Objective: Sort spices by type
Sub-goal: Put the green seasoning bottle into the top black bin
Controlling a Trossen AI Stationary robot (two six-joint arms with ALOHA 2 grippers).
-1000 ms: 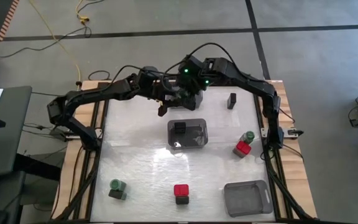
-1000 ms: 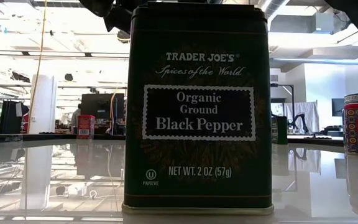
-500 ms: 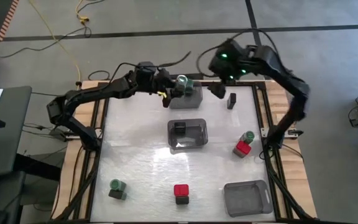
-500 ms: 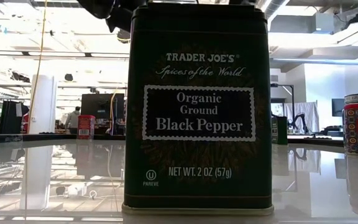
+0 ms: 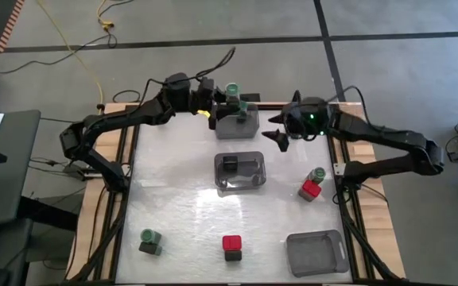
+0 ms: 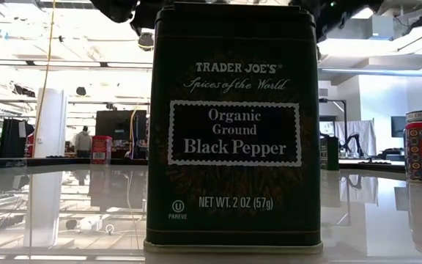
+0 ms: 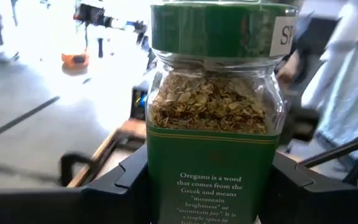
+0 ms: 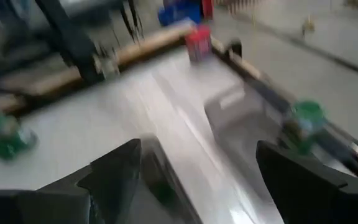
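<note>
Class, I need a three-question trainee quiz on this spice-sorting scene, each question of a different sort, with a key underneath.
1. True or false: the left gripper holds an oregano jar.
2. The right gripper is: A) open and empty, B) shut on a tin.
3. Fill in: the tin close to the low camera reads Organic Ground Black ____.

Key: 1 true; 2 A; 3 Pepper.

arms: 2, black, jointed | cables: black | right wrist: green light
</note>
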